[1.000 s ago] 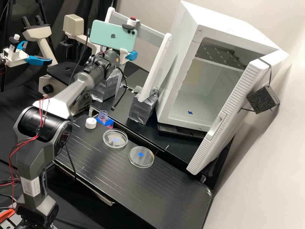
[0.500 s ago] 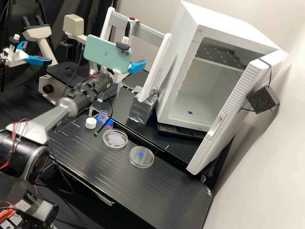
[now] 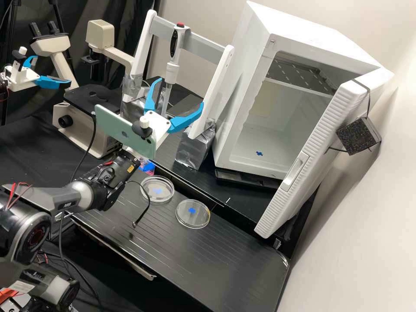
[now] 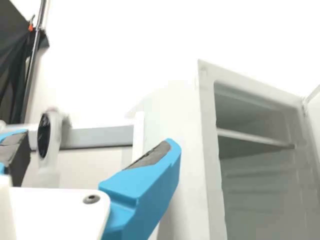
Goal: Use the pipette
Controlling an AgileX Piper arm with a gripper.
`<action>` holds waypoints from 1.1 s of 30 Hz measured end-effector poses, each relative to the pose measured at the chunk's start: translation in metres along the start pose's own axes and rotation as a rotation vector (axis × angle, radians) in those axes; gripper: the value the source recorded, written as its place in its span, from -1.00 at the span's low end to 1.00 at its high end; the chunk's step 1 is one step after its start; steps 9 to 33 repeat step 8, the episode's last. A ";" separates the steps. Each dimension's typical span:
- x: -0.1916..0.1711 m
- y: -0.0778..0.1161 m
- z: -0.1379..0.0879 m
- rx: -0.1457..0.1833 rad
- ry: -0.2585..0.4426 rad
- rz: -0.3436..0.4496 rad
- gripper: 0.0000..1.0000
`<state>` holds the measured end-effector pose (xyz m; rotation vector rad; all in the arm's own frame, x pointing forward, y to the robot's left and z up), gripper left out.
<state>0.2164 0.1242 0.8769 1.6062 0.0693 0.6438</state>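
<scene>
Since half a second ago the gripper (image 3: 181, 92) has swung round and moved across at about the same height, so that both fingers now stand out in the high view, with the mint-green smartphone (image 3: 123, 133) behind them tipped down and to the left. The two Petri dishes have stayed put.

The gripper's fingers are spread wide, pinching nothing. The micropipette (image 3: 174, 47) hangs upright at the grey crossbar (image 3: 201, 45) of the white stand, beyond the gripper, its lower shaft passing just beside the left-hand finger in the high view. In the wrist view it lies between the two fingers' outlines, though blur there makes its exact depth hard to judge.

From left to right, the microscope (image 3: 99, 34) stands to the left of the gripper. The smartphone is fixed behind the fingers, a logo on its back; pale lettering shows on the arm (image 3: 52, 200), further back. Below the gripper lie a blue patch (image 3: 148, 166) and the near-side Petri dishes, one (image 3: 150, 197) and then the other (image 3: 195, 222). To the gripper's right is the white cabinet (image 3: 242, 95), its door (image 3: 318, 138) open, with a blue cross mark (image 3: 259, 153) on its floor.
</scene>
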 end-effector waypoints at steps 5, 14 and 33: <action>-0.007 -0.007 0.011 0.002 -0.032 -0.048 1.00; -0.009 -0.011 0.015 0.002 -0.045 -0.066 1.00; -0.009 -0.011 0.015 0.002 -0.045 -0.066 1.00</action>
